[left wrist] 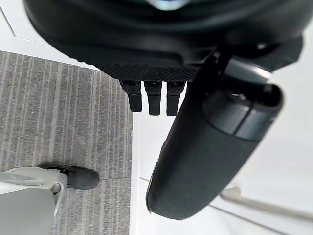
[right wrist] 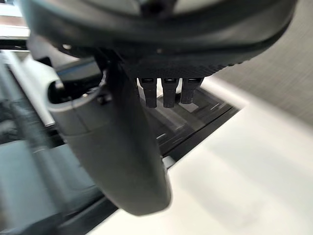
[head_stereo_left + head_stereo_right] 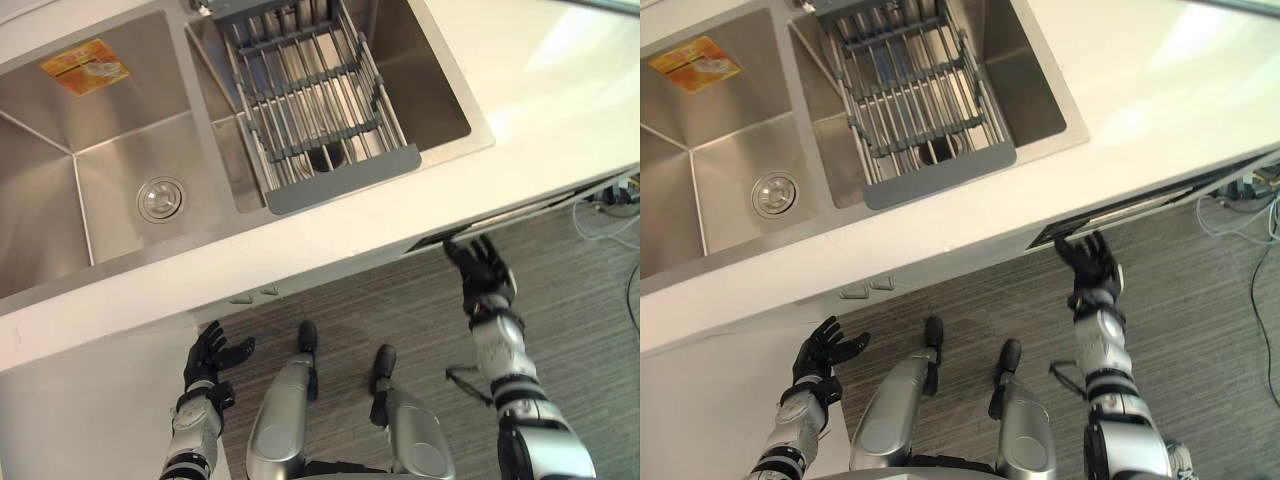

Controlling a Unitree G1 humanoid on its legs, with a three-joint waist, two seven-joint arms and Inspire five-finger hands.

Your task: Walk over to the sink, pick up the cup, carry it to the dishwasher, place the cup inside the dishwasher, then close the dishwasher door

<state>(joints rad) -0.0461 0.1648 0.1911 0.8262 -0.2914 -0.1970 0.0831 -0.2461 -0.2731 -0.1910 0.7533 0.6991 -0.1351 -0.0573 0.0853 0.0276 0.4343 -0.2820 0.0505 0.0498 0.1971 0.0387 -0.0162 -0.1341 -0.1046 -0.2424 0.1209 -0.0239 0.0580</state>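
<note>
Right hand (image 3: 482,270) was up with its fingers spread and straight, holding nothing. Its tips were just by the dark gap at the top of the dishwasher door (image 3: 1160,198). That door sat under the counter (image 3: 560,90) edge on the right, and it looked almost shut. Left hand (image 3: 215,352) hung low on the left, open and empty too. You could guess the cup was already inside. The door looked hard, stiff and a bit heavy, not a thing that breaks. You would want to push flat on its top edge, not grab it.
</note>
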